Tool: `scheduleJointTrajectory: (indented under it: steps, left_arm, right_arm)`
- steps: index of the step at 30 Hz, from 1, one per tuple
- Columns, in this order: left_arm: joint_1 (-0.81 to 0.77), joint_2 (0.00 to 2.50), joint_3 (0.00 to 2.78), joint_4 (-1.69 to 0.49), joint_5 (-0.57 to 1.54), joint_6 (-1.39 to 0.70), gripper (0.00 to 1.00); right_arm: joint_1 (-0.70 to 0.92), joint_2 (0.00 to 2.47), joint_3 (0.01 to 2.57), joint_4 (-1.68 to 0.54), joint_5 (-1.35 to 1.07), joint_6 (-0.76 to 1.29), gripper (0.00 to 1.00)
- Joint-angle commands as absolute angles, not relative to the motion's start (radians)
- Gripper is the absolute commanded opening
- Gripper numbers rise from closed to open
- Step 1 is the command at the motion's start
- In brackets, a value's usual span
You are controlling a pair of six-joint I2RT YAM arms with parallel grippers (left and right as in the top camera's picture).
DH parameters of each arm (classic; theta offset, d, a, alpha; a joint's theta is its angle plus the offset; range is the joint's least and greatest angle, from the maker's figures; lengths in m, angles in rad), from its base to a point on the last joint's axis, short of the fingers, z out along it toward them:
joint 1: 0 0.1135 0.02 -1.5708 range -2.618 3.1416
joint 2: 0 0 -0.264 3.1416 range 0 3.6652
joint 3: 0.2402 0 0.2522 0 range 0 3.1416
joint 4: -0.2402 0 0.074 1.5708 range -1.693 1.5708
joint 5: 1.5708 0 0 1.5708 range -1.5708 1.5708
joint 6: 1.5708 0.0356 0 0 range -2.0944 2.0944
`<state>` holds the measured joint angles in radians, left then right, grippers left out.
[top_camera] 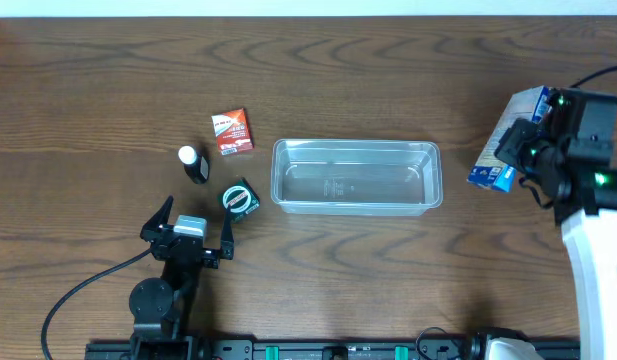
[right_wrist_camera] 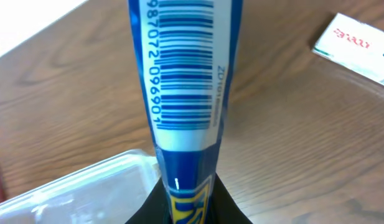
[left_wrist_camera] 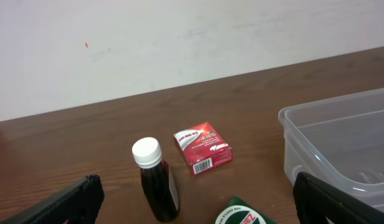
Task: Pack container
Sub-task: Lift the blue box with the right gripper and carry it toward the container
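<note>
Clamped between the closed fingers of the right gripper, a blue carton fills the right wrist view, its white barcode panel facing the lens. From overhead it hangs above the wooden table, just off the right end of the container.

That container, a clear plastic tub, sits lengthwise near the middle of the table, upright and with nothing inside it. One of its rounded corners shows at the lower left of the right wrist view, below the held carton.

Lying flat on the wood at the top right of the right wrist view is a white carton with red print.

Left of the container lies a red carton. Just below it stands a dark bottle with a white cap. A small green item with a round label sits beside the container's near left corner.

At the lower left, the left gripper has its fingers spread wide and grips nothing. It points towards the bottle and the green item.
</note>
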<state>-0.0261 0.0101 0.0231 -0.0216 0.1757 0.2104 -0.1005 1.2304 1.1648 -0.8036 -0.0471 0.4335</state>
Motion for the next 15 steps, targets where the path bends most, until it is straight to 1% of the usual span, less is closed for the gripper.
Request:
scheduleJointTrajectory:
  steps: [1, 9, 15]
  left_arm:
    - [-0.021, 0.004, 0.004, -0.051, 0.179, 0.220, 0.98]
    - [-0.021, 0.004, 0.004, -0.051, 0.179, 0.220, 0.98]
    - [-0.021, 0.004, 0.004, -0.052, 0.179, 0.220, 0.98]
  right_arm:
    - [-0.054, 1.171, 1.192, -0.814, -0.070, 0.475, 0.10]
    - [0.089, 1.124, 1.192, -0.855, -0.076, 0.621, 0.09]
    - [0.206, 1.126, 1.191, -0.849, 0.022, 0.874, 0.10]
